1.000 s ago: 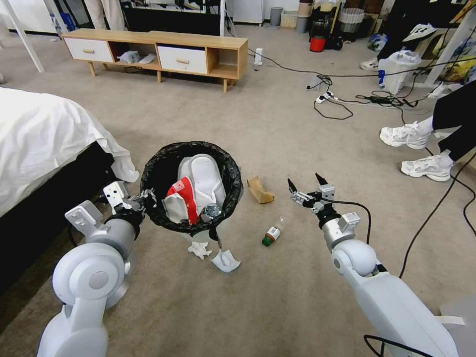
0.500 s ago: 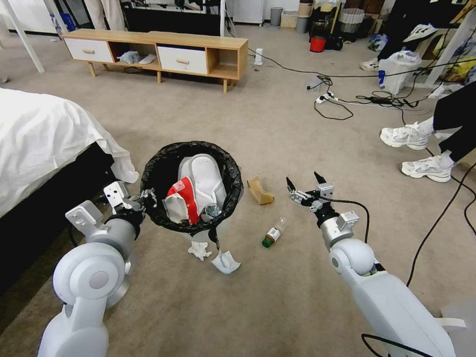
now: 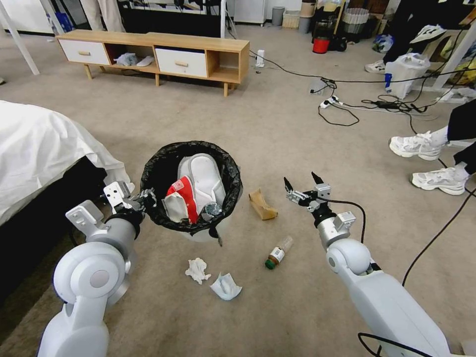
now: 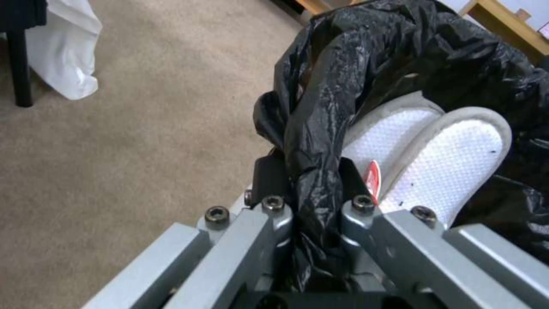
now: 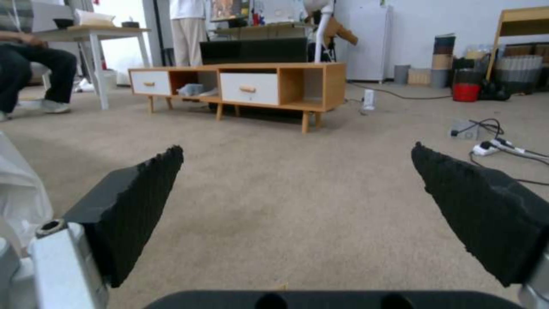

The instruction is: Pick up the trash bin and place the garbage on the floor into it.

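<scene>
Bin held, litter on the floor.
Your left gripper [image 4: 312,189] clamps the bin [image 3: 191,186] rim; your right gripper [image 3: 300,184] hangs wide open beside the cardboard [image 3: 262,204], bottle [image 3: 277,252] nearby.

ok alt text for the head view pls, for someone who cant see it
The left hand grips the black-lined rim of a trash bin holding slippers and wrappers, above beige carpet. The open right hand hovers near a cardboard scrap, a small bottle and two tissues.
</scene>
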### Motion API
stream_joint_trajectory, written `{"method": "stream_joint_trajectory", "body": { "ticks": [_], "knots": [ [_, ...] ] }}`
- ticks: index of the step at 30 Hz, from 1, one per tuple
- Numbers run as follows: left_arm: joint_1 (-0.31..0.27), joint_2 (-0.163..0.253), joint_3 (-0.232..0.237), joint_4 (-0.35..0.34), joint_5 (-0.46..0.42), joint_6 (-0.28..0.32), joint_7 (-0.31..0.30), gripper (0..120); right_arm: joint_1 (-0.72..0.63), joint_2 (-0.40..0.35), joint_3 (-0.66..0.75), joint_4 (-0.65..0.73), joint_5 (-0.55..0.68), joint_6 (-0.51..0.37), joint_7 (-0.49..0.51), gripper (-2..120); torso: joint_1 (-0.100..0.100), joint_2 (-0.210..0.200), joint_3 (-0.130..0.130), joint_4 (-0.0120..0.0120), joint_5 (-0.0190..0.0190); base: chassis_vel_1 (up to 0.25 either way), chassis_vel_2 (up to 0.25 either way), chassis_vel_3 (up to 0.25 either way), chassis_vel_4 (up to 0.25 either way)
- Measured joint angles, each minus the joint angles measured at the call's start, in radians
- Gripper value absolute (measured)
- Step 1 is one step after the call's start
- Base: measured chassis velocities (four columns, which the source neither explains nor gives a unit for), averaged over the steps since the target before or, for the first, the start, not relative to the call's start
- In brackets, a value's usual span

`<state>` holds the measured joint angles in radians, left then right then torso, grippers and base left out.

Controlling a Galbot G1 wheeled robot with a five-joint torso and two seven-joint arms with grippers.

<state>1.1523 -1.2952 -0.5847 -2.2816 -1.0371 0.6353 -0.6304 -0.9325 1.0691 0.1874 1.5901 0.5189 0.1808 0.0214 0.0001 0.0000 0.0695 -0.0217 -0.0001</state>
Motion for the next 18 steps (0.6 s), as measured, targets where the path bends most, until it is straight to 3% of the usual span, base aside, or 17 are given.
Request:
{"method": "stream_joint_trajectory", "body": {
  "ticks": [9,18],
  "knots": [
    [-0.001,-0.001,0.005,0.004,0.000,0.000,0.000,4,-0.003,-0.001,0.008,0.001,0.000,0.000,-0.009,100,0.000,0.000,0.000,-0.0002,0.0000,0.009,-0.015,-0.018,0.009],
    [-0.002,-0.002,0.005,0.005,0.000,-0.001,0.000,4,-0.001,0.007,0.003,-0.014,-0.001,0.025,-0.018,100,0.000,0.000,0.000,-0.0001,0.0001,-0.044,0.044,0.053,-0.037]
  ]
}}
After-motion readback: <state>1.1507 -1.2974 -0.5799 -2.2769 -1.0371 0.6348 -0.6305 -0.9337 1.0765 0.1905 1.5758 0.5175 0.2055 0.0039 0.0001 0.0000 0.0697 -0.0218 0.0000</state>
